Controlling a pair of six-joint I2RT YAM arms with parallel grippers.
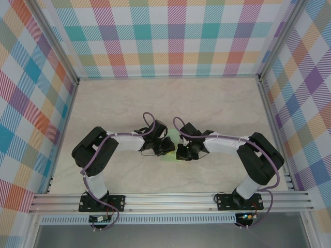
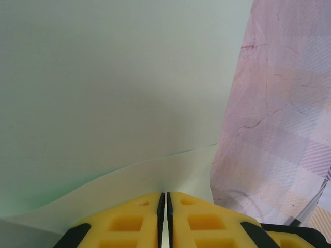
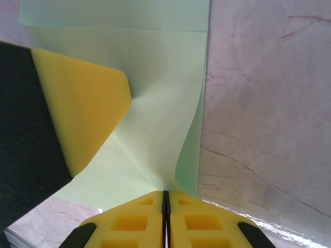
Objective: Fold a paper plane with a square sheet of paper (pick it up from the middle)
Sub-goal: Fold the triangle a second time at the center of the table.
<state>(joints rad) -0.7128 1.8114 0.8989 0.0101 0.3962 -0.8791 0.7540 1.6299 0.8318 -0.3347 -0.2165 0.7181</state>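
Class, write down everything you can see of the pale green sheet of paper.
The sheet of paper is thin, plain, pale mint green and unmarked. It is bent rather than flat, curving up near each gripper, and a straight fold line crosses it in the right wrist view. The left gripper and right gripper are each slightly open at it, with it between them over the middle of the marbled table.

A: Where can a hand pass?
B: Across the far table. Nearer, the left gripper and right gripper meet mid-table on the sheet of paper, barring the middle.
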